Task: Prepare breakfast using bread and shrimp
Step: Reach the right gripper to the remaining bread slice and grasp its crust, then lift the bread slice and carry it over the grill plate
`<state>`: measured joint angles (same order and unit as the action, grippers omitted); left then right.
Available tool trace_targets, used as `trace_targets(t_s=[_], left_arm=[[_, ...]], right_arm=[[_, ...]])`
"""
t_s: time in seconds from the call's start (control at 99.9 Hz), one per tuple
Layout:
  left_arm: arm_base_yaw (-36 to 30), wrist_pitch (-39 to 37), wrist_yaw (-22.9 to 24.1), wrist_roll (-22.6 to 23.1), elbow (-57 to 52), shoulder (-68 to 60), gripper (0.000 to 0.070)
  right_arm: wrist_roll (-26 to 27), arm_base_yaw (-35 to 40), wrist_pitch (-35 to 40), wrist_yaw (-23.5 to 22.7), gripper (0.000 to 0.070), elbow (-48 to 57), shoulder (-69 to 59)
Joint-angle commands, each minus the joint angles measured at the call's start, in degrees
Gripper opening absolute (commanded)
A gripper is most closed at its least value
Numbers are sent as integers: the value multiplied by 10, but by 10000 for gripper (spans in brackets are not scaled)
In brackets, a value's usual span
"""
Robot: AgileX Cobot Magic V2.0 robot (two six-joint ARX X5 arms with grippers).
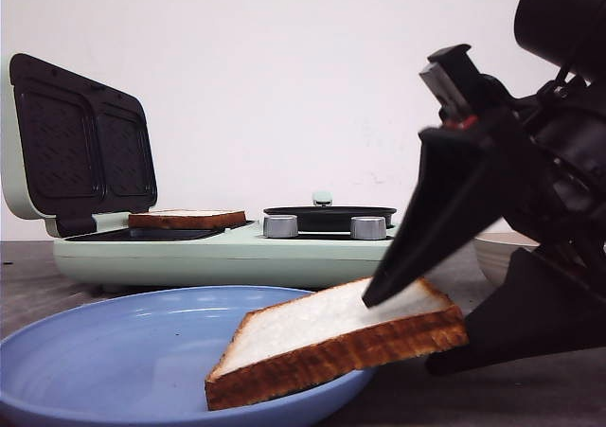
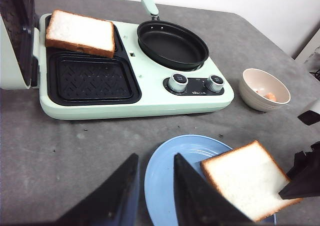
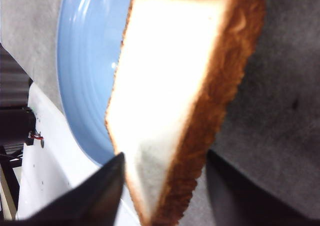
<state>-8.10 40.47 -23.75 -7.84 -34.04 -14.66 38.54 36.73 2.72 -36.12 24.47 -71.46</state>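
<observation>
1. One right claw (image 1: 402, 299) grips a bread slice (image 1: 331, 346) at its edge, tilted over the blue plate (image 1: 114, 361).
2. Left claw (image 2: 152, 186) hangs open above the bench (image 2: 60, 151).
3. Second slice (image 2: 80, 33) lies in the sandwich maker (image 2: 135, 98).

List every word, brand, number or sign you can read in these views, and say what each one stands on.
No text can be read in any view.
Small markings between the two silver knobs on the mint-green breakfast maker: too small and blurred to read.
Tiny mark on the maker's top beside the black round frying pan: unreadable.
The blue round plate, the white bread slices and the cream bowl carry no lettering.
</observation>
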Motion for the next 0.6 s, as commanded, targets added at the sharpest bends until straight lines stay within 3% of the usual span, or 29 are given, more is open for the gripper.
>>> trace_targets(t_s=[0.0, 0.09, 0.591], left_arm=[[0, -8, 2, 9, -2, 0, 83], [0, -8, 2, 9, -2, 0, 83], [0, -8, 2, 10, -2, 0, 83]], right_arm=[[5, 7, -6, 2, 138, -1, -10], [5, 7, -7, 3, 0, -1, -12], [20, 6, -29, -6, 0, 0, 24]])
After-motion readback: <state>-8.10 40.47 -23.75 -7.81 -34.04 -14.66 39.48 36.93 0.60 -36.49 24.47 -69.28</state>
